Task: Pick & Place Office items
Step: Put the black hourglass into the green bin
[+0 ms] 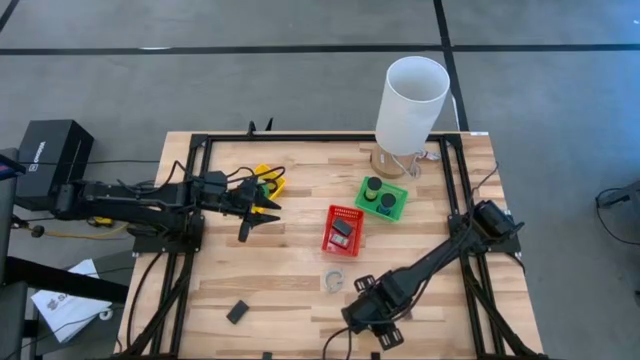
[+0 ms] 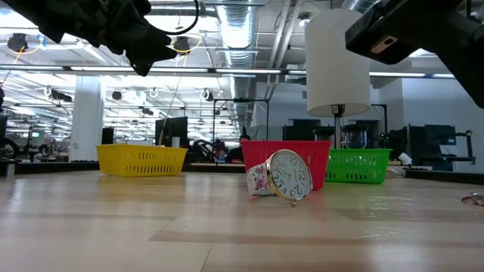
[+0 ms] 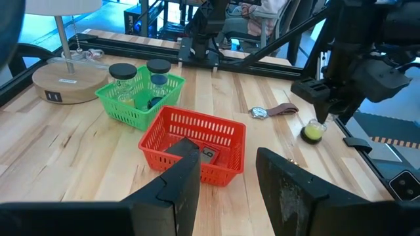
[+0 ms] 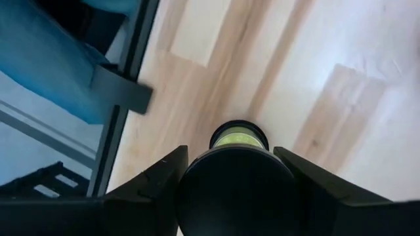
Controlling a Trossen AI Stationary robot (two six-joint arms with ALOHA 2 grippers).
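Near the high view's lower edge, the right claw (image 1: 367, 322) is clenched on a black cylinder (image 4: 237, 176).
Loose grip could drop it; left claw (image 1: 262, 208) hangs released.

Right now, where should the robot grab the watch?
Probably by the watch's round case, coming straight down from above. It stands on its edge, so both flat sides are free to pinch. The strap curls loosely beside it and would likely bend or slip.

Grey floor (image 1: 200, 80) with dark seams; ceiling ducts (image 2: 249, 30), strip lights
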